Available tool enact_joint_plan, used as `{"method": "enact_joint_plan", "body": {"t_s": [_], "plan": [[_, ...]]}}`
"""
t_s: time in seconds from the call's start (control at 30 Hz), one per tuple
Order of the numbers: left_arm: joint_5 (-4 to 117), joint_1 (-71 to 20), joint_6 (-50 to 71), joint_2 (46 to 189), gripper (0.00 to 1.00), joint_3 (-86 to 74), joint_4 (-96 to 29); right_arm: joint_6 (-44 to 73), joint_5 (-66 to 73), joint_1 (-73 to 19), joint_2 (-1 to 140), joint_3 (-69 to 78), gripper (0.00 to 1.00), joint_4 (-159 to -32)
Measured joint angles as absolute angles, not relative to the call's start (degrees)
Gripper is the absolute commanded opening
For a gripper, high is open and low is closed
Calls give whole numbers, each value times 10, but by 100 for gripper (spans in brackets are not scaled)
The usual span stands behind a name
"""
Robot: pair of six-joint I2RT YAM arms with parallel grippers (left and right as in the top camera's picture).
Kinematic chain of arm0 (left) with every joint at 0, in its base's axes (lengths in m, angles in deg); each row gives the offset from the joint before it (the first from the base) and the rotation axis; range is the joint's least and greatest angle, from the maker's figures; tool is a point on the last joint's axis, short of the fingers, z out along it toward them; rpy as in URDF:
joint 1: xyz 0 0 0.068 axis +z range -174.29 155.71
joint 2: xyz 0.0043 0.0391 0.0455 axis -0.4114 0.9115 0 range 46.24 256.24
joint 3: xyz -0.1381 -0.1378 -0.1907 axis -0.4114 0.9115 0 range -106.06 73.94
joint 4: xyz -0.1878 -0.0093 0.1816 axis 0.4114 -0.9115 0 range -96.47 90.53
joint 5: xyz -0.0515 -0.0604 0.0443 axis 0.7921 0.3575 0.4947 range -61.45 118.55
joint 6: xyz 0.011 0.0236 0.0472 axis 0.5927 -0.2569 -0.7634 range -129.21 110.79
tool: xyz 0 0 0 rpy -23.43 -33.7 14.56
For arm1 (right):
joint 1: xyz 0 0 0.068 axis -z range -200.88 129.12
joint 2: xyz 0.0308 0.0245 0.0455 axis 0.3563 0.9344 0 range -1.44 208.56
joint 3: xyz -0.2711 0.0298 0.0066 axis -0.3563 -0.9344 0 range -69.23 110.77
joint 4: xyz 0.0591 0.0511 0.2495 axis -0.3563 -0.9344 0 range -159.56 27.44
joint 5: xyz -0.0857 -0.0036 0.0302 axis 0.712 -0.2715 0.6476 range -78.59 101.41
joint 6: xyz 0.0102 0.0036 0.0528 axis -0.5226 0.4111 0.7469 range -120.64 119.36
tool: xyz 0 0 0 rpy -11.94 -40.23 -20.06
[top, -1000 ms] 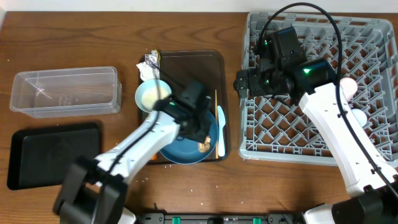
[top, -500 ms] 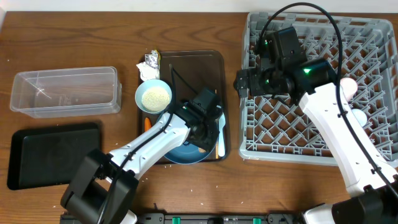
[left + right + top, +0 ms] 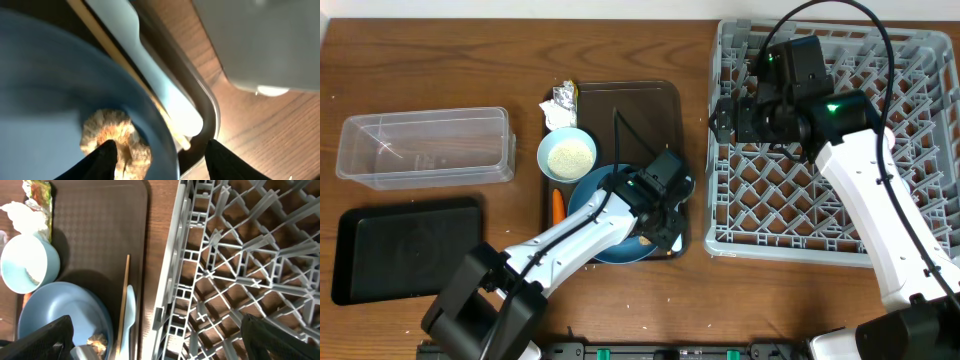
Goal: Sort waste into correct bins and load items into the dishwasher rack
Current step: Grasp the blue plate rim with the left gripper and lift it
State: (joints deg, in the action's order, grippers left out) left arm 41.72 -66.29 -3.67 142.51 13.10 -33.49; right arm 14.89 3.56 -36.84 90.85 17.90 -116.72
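The blue plate's rim is what I judge I'm after: to lift it cleanly I should keep my left claw (image 3: 162,157) astride it, then close gently so the plate doesn't tip. That claw stands half open, empty; a brown food lump lies on the blue plate (image 3: 45,90) against one finger, off-centre. My right claw (image 3: 160,342) hangs wide open, empty, at the edge of the rack (image 3: 240,255).

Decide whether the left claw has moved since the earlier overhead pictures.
Yes. The left claw has shifted right across the brown tray, towards the dishwasher rack.
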Motion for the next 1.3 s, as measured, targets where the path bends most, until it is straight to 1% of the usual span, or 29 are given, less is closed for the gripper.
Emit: {"method": "enact_joint_plan", "body": {"t_s": [0.23,0.27,0.43,0.53,0.7,0.73,0.8,0.9,1.3], "plan": [[401,-663,-34,1426,56,131,-307,149,26,-367,909,179,99,-1172],[396,-663,-34,1427,53,131,-306,149,25,-367,909,179,99,-1174],[383,-663,-32,1459,49,131,-287,149,23,-367,909,179,99,-1177],[380,-663,-30,1475,40,131,-275,149,22,-367,909,179,99,-1178],[378,-663,-26,1478,21,131,-266,149,22,-367,909,179,99,-1178],[378,-663,-25,1477,15,131,-266,149,22,-367,909,179,99,-1178],[376,-664,-22,1477,10,130,-266,149,22,-367,909,179,99,-1178],[367,-663,-30,1477,6,126,-260,149,22,-367,909,179,99,-1179],[346,-664,-17,1469,6,122,-275,149,22,-367,909,179,99,-1180]]}}
